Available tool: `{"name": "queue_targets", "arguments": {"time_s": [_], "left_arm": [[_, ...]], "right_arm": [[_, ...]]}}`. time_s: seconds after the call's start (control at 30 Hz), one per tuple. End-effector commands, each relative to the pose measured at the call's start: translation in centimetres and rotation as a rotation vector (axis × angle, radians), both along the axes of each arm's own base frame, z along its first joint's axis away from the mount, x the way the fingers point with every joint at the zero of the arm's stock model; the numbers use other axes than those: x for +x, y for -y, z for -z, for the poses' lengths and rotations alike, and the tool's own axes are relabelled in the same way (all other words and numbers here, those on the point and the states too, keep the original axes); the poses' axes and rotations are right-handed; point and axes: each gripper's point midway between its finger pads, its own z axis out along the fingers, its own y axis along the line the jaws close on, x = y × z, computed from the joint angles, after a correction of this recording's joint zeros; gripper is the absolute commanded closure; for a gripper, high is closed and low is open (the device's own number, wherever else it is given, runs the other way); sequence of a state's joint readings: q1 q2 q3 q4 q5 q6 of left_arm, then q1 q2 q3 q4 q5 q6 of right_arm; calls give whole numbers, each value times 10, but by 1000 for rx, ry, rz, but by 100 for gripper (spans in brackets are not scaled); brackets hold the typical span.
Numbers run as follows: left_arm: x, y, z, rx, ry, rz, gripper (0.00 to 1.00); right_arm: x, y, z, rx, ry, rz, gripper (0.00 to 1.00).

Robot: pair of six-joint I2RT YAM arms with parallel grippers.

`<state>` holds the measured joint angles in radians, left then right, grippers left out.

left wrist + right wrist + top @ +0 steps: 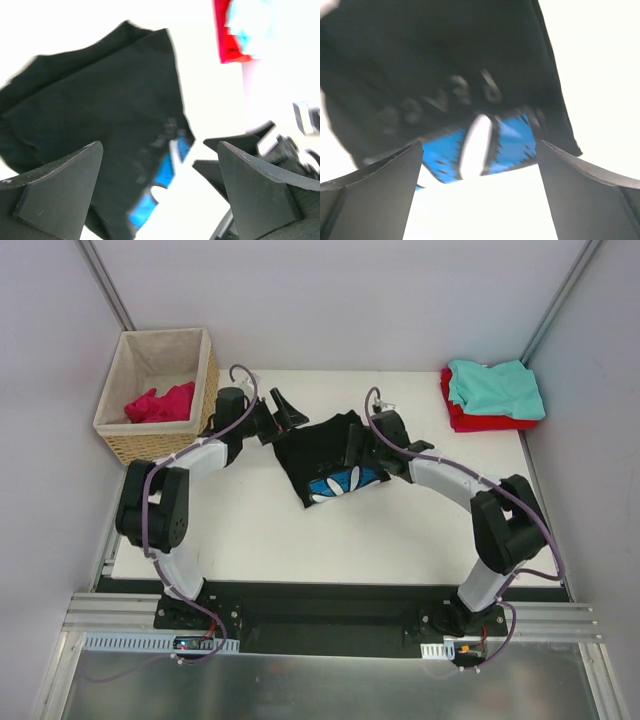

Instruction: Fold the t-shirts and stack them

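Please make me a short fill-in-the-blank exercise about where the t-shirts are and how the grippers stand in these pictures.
1. The teal t-shirt lies on top of the ____ t-shirt.
2. The pink t-shirt lies inside the wicker ____.
3. The black t-shirt carries a print in white and ____.
4. The left gripper and the right gripper are both ____.
Missing words: red; basket; blue; open.

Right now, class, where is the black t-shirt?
In the top view, the black t-shirt lies in the middle of the table, right of the wicker basket and left of the teal t-shirt stacked on the red t-shirt.
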<state>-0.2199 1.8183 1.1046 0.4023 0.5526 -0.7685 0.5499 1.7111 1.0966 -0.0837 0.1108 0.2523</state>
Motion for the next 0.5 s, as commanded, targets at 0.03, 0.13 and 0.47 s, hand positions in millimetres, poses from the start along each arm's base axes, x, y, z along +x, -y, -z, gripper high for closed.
{"name": "queue_targets", "arguments": {"time_s": [0.03,0.13,0.47], "left_arm": [[-30,13,-71,-48,101,43,1],[-51,35,-76,-69,92,101,1],[-109,87,-48,-117,6,205,1]], "right_arm": [[20,-5,-69,-6,133,-21,0],[20,1,-73,-23,150,-5,0],[21,77,-90,-107,181,138,0]]}}
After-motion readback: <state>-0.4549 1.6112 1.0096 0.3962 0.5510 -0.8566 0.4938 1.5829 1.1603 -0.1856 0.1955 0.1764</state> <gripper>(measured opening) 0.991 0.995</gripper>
